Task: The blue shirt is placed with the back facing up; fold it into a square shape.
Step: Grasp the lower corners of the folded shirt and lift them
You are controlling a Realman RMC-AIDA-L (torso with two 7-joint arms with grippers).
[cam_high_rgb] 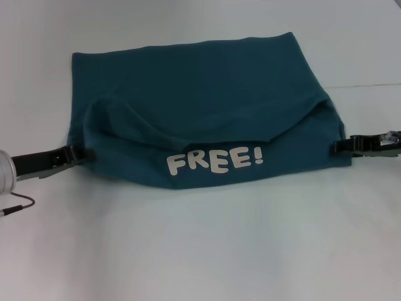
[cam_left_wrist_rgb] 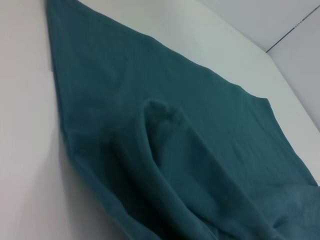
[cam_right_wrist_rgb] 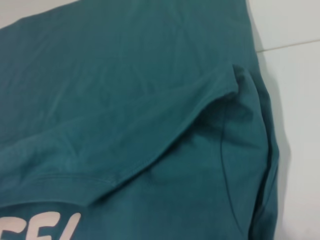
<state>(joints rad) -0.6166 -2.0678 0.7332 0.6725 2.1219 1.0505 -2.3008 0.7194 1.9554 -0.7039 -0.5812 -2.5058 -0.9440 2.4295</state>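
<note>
One dark teal-blue soft cotton short-sleeved shirt (cam_high_rgb: 207, 94) on one white table (cam_high_rgb: 200, 251); one line of white "FREE!" lettering (cam_high_rgb: 215, 160) on it, toward 6 o'clock, four letters and one exclamation mark; two black grippers, left gripper (cam_high_rgb: 80, 154) at the shirt's 9 o'clock edge, right gripper (cam_high_rgb: 338, 146) at its 3 o'clock edge; one thin dark cable (cam_high_rgb: 19, 205) at 8 o'clock.

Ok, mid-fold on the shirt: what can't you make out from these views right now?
- Left hand, head view: fingertips end at the blue shirt edge; grip unconfirmed.
- Right hand, head view: same at the opposite edge.
- Both wrist views: no fingers shown, only cloth.
- "FREE!" lettering: cut off by the frame edge in the right wrist view.
- Sleeves and collar: hidden inside the folds.
</note>
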